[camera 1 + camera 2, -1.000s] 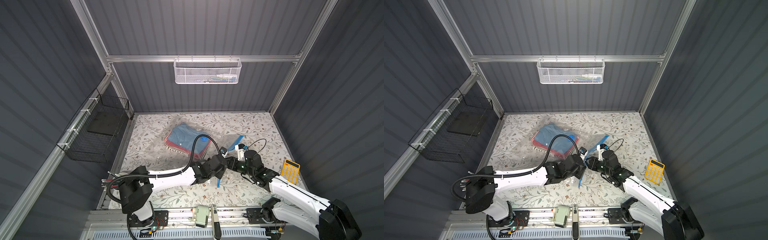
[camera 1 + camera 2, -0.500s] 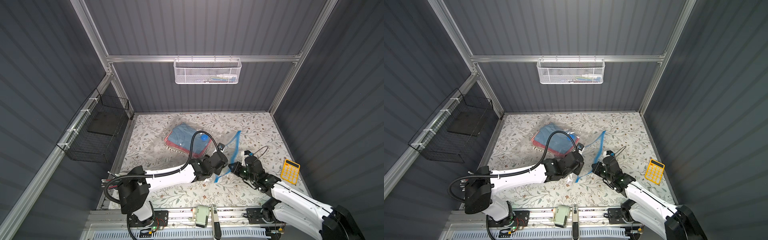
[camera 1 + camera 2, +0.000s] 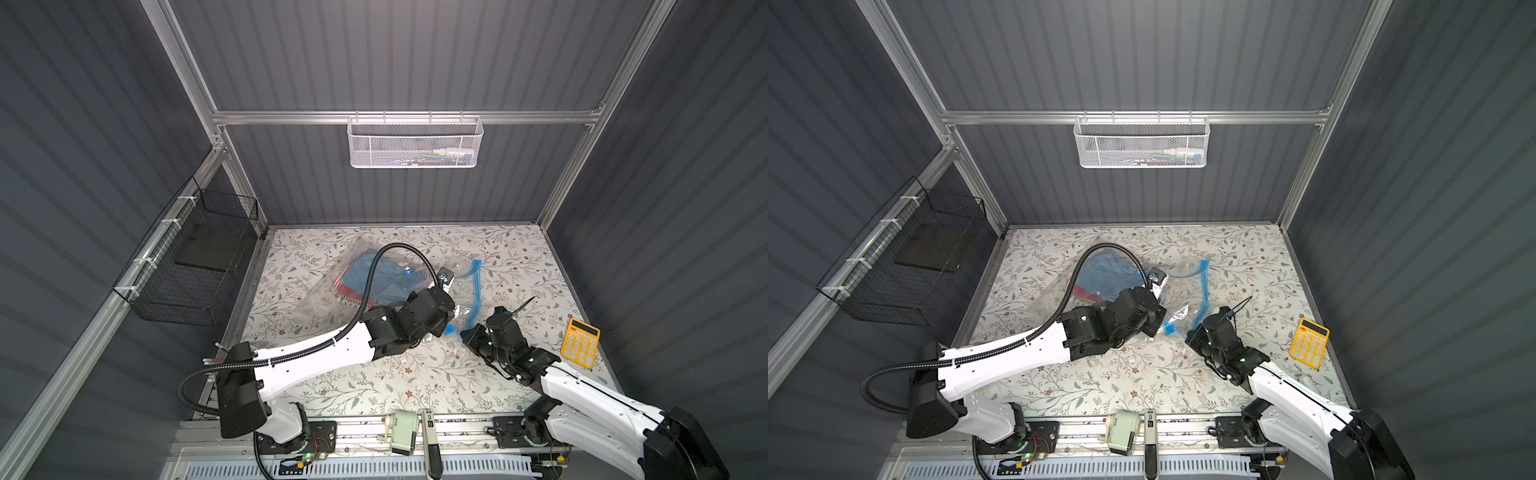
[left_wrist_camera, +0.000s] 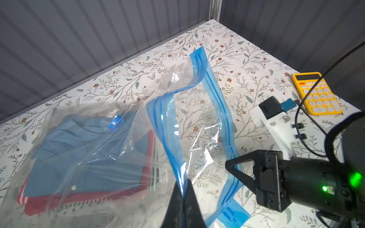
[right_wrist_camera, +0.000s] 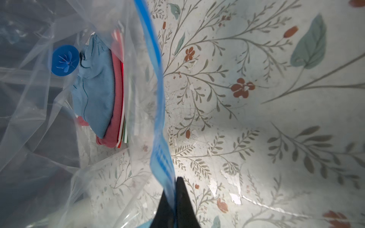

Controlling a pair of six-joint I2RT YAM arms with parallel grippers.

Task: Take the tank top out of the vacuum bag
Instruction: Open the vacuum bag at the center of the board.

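Left wrist view shows my left pincer (image 4: 182, 190) pressed together on one lip of the blue zip strip (image 4: 167, 126); my right pincer (image 5: 173, 189) pinches the opposite lip. Between them the mouth of the vacuum bag (image 4: 110, 163) gapes, the bag lying on the floral table (image 4: 246, 59) with folded clothes (image 4: 83, 146), blue on red, inside beneath its round valve cap (image 4: 115, 121).
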